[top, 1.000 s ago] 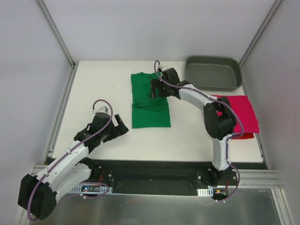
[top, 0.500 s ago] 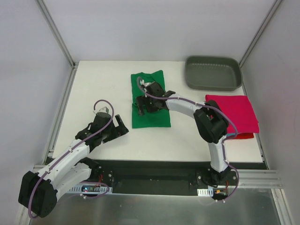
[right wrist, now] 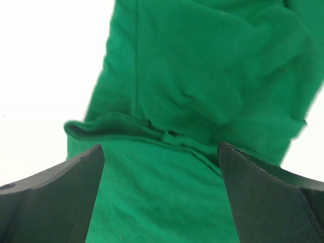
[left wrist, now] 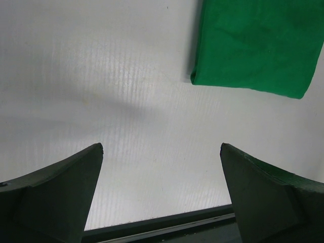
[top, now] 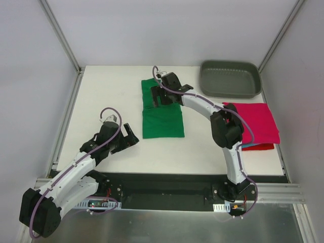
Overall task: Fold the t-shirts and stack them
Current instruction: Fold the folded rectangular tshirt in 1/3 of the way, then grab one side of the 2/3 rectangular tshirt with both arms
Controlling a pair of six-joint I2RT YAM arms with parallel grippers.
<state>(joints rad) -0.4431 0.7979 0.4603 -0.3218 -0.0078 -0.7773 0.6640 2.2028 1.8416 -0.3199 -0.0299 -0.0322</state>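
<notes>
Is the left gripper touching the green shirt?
Apart. The left wrist view shows bare table between the left gripper and the green shirt.

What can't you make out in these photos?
1. Top view: the right arm hides part of the green t-shirt.
2. Top view: the pink t-shirt covers whatever lies beneath; only thin teal and red edges show.
3. Right wrist view: blurred green cloth runs off the frame; whether the right gripper touches it is unclear.
4. Left wrist view: only one shirt corner, cut by the frame edge.
</notes>
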